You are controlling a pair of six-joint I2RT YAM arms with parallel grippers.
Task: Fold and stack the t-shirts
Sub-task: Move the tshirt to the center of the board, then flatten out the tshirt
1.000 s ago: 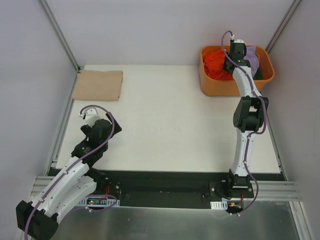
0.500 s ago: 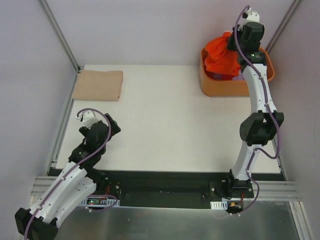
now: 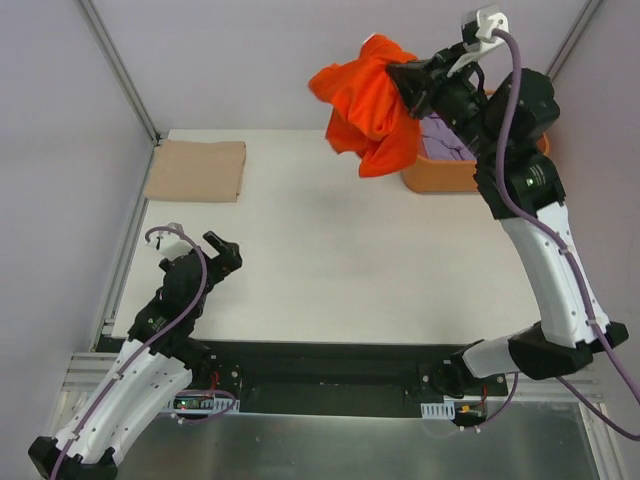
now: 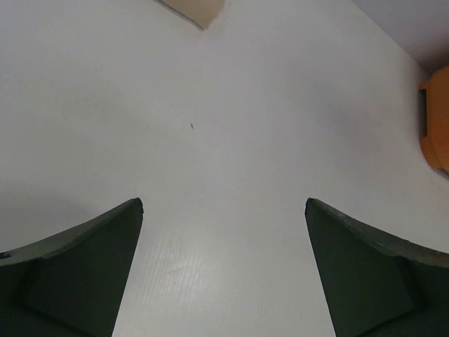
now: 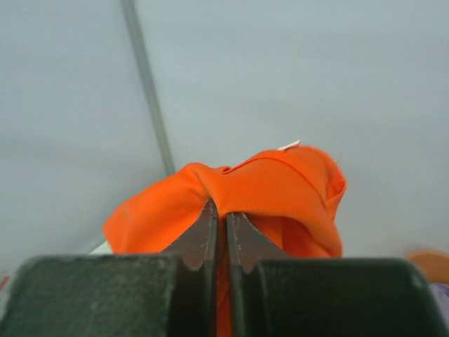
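My right gripper (image 3: 408, 82) is shut on the bright orange t-shirt (image 3: 365, 105) and holds it bunched in the air, left of the basket. In the right wrist view the jaws (image 5: 221, 214) pinch the orange cloth (image 5: 266, 189). A lavender t-shirt (image 3: 447, 137) lies in the orange basket (image 3: 437, 175). The tan t-shirt (image 3: 197, 170) lies folded at the table's back left; its corner shows in the left wrist view (image 4: 193, 8). My left gripper (image 3: 222, 252) is open and empty over the bare table (image 4: 224, 203). No dark green shirt is visible.
The orange plastic basket stands at the back right corner, its edge in the left wrist view (image 4: 436, 123). Metal frame posts (image 3: 120, 70) rise along the back corners. The white table (image 3: 330, 250) lies between the arms.
My right gripper has lifted the orange t-shirt out of the basket and swung it up and left. My left gripper has shifted slightly toward the front.
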